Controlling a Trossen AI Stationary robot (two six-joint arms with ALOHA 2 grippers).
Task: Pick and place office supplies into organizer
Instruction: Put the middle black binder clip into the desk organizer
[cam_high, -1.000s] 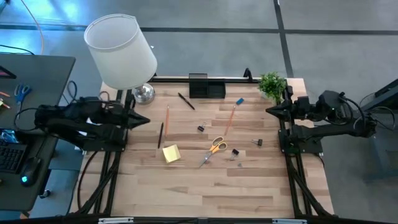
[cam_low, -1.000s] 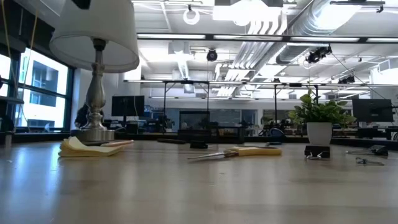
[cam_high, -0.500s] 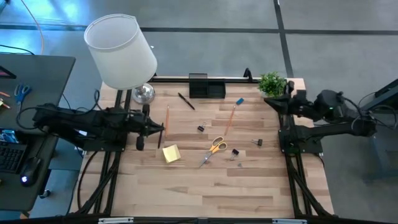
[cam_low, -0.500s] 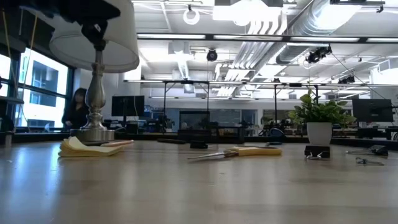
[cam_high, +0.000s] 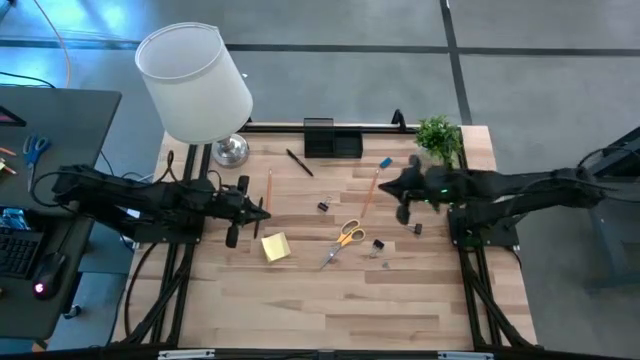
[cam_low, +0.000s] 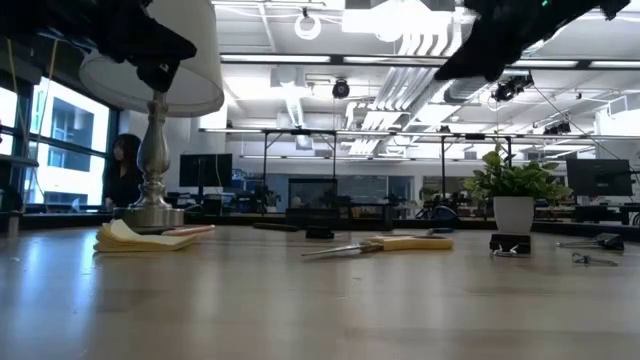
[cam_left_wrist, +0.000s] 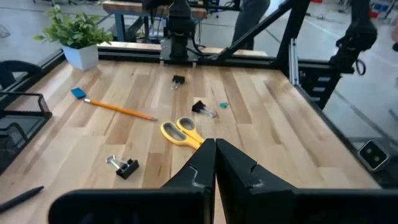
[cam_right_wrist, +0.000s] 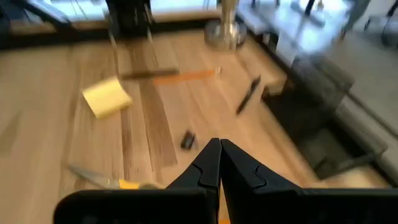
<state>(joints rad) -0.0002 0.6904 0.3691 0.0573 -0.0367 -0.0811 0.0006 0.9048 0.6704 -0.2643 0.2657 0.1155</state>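
Orange-handled scissors (cam_high: 345, 238) lie flat mid-table, also in the left wrist view (cam_left_wrist: 180, 132). A yellow sticky-note pad (cam_high: 275, 246) sits to their left. Two orange pencils (cam_high: 269, 185) (cam_high: 368, 192), black pens (cam_high: 299, 162), small binder clips (cam_high: 323, 207) (cam_high: 378, 244) and a blue eraser (cam_high: 385, 162) are scattered about. The black organizer (cam_high: 332, 140) stands at the far edge. My left gripper (cam_high: 265, 213) is shut and hovers above the table just left of the pad. My right gripper (cam_high: 386, 187) is shut and hovers near the right pencil; both wrist views show the fingers closed (cam_left_wrist: 215, 149) (cam_right_wrist: 217, 149).
A lamp with a white shade (cam_high: 195, 82) and chrome base (cam_high: 232, 150) stands at the far left corner. A small green plant (cam_high: 438, 135) in a white pot sits at the far right corner. The near half of the wooden table (cam_high: 340, 310) is bare.
Both arms have swung in from the table's sides. The left gripper has moved toward the table's right, ending beside the sticky-note pad. The right gripper has reached toward the table's left, out over the right pencil. No object on the table has moved.
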